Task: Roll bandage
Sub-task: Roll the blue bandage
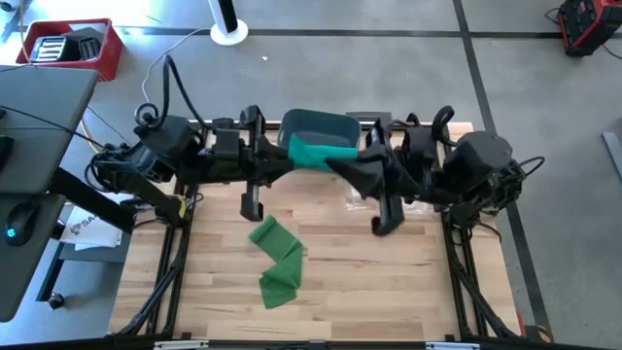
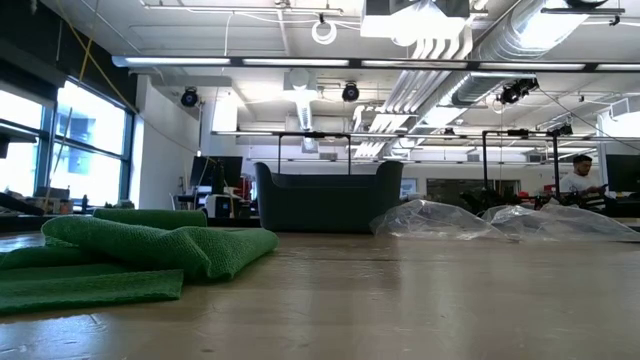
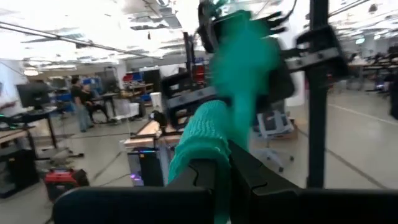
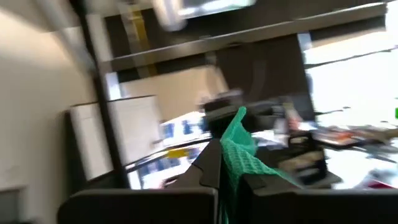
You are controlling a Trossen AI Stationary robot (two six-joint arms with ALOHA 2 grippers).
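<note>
A teal-green bandage piece (image 1: 313, 153) is held up in the air above the table's far middle, between my two grippers. My left gripper (image 1: 292, 160) comes from the left and my right gripper (image 1: 337, 163) from the right; both are shut on it. A green bandage strip (image 1: 275, 258) lies flat in loose folds on the wooden table, left of the middle, and shows in the low view as a folded heap (image 2: 140, 250). Whether this strip joins the held piece, I cannot tell. My left gripper pinches the bandage (image 3: 208, 146) between its two shut fingers, which are about level and point toward the table's right. The cloth runs on from the fingers to the other gripper (image 3: 249, 56), clear of the table. My right gripper pinches the bandage (image 4: 239, 152) between its two shut fingers, pointing toward the table's left and slightly up. A pointed end of cloth (image 4: 239, 119) sticks out past the fingertips. The held part is clear of the table.
A dark bin (image 1: 316, 126) stands at the table's far middle, just behind the held bandage, and shows in the low view (image 2: 325, 195). Clear plastic bags (image 2: 470, 220) lie at the far right. Bare wood (image 1: 389, 282) stretches toward the near right.
</note>
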